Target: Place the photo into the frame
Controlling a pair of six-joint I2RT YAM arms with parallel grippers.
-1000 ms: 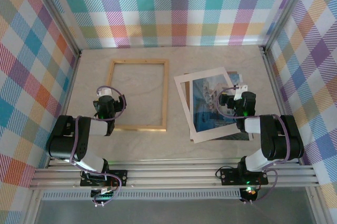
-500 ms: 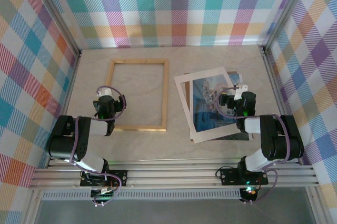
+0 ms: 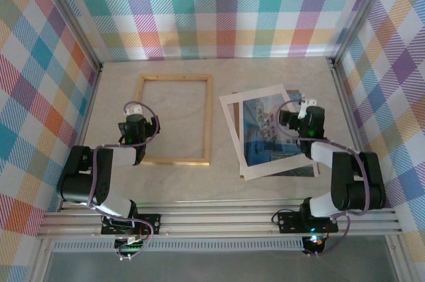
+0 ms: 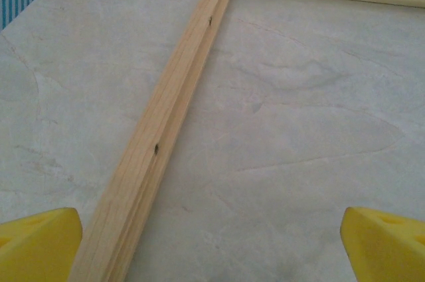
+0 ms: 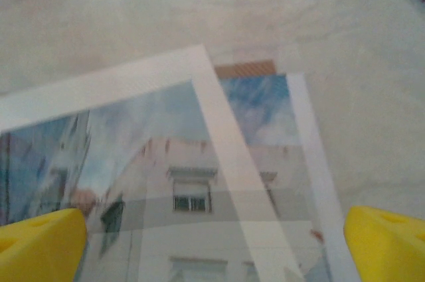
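The left arm (image 3: 99, 176) was folded back on itself, its forearm reaching toward the far side, with the left pincer (image 3: 135, 116) above the left rail of the frame (image 3: 208, 119). Its yellow fingertips (image 4: 36, 242) stood wide apart and held nothing. In the wrist view that wooden rail ran just beside the left fingertip and away to the frame's far left corner, with bare marbled surface (image 3: 219, 182) showing inside the frame between the fingers.

The right arm (image 3: 348, 182) was bent the same way. The right pincer (image 3: 297, 117) hung over the right part of the photo (image 3: 265, 133), also spread wide and empty.

The photo, blue sky and pale buildings, lay flat to the right of the frame and apart from it. A white mat (image 3: 232, 123) lay skewed on top of it. In the right wrist view the mat's right strip crossed the print on a slant between the two yellow fingertips (image 5: 40, 242). A brown backing board (image 5: 244, 68) peeked out at the far edge.

Plaid-patterned walls (image 3: 219, 10) enclosed the surface on the left, far and right sides, and an aluminium rail (image 3: 219, 219) ran along the near edge.
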